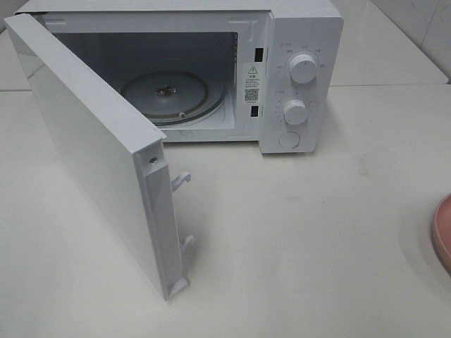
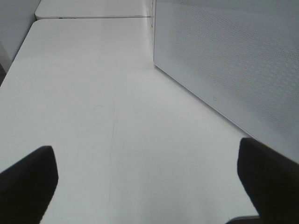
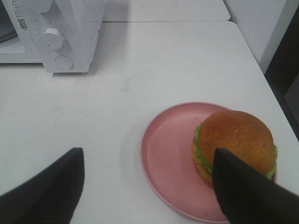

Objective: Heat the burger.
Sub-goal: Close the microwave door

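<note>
The burger (image 3: 236, 135), with a golden-brown bun and green lettuce, sits on the right side of a pink plate (image 3: 163, 154) in the right wrist view. My right gripper (image 3: 149, 191) hangs open above the plate, holding nothing. One dark finger (image 3: 252, 191) covers the burger's near edge and the other finger (image 3: 46, 191) is over bare table. My left gripper (image 2: 145, 186) is wide open and empty over the white table, beside the microwave door (image 2: 233, 60). Neither gripper shows in the exterior high view, where only the plate's rim (image 1: 442, 232) appears at the right edge.
The white microwave (image 1: 296, 70) stands at the back with its door (image 1: 99, 155) swung wide open toward the front left. A glass turntable (image 1: 165, 95) lies inside the cavity. Two knobs and a button are on its right panel (image 1: 294, 111).
</note>
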Robot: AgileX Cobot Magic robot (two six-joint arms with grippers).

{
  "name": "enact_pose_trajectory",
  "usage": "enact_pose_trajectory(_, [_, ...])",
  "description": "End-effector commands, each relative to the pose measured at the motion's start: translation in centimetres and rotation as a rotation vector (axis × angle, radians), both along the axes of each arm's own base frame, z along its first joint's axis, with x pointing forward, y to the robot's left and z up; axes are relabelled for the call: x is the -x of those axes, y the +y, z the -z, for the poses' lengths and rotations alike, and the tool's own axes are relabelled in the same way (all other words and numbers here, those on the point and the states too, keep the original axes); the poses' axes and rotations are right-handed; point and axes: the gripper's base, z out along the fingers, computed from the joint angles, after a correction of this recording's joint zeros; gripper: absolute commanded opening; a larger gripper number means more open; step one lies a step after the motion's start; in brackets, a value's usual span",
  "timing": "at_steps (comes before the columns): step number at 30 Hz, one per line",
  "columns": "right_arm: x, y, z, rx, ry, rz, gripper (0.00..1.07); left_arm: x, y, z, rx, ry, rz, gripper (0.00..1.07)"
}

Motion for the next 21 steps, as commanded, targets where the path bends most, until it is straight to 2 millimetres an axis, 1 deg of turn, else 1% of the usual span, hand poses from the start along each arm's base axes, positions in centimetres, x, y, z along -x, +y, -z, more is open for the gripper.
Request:
enact_pose_trajectory(1, [0.38,0.01,0.11,0.001,-0.028,-0.001,0.74,0.00,0.01,-0.05,0.002,-0.017,-0.005,0.99])
enact_pose_trajectory(21, [0.38,0.01,0.11,0.001,-0.028,-0.001,0.74,0.00,0.00,-0.05,0.005,-0.017,-0.005,0.99])
